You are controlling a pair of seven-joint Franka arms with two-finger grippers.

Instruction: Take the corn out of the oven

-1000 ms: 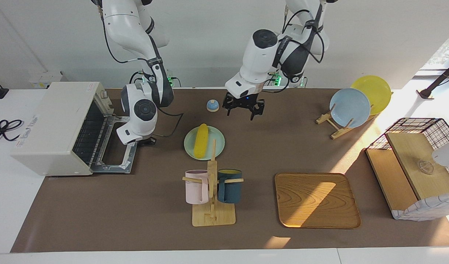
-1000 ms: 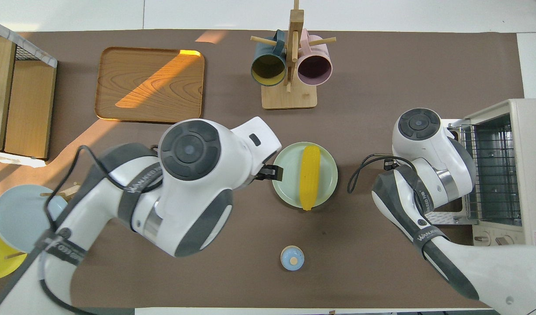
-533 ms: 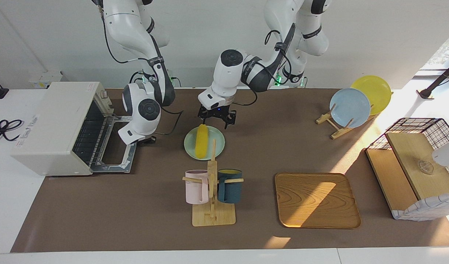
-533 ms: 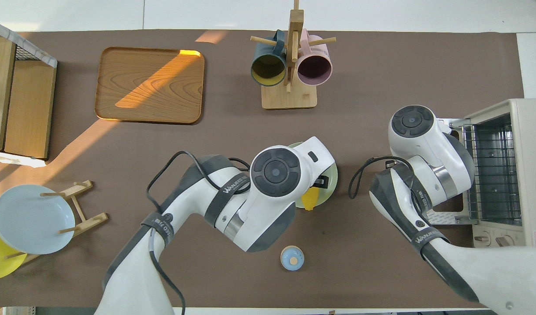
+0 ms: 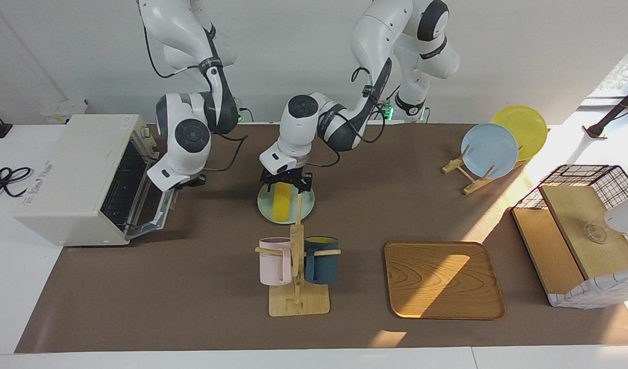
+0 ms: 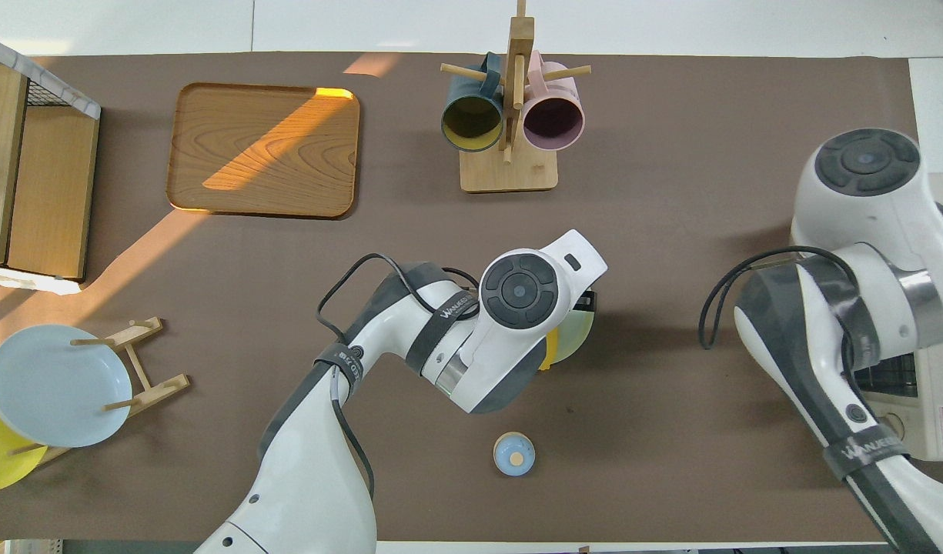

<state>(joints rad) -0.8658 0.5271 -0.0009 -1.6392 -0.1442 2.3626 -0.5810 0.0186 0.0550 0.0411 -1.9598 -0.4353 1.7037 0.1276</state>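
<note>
Brown table: left tool [image 5: 286, 185] open astride corn [image 5: 282, 202]; right tool [image 5: 186, 182] state unclear by oven [image 5: 75, 177].

Table [image 5: 190, 287]: oven [image 5: 73, 179], tray [image 5: 443, 279], mug rack [image 5: 297, 302].

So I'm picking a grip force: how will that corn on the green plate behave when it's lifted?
The corn looks glossy, so it may slip between the left gripper fingers. Its rounded, tapered shape suggests it could roll on the shallow green plate if nudged. It holds a straight cob shape, so probably stiff rather than floppy.
</note>
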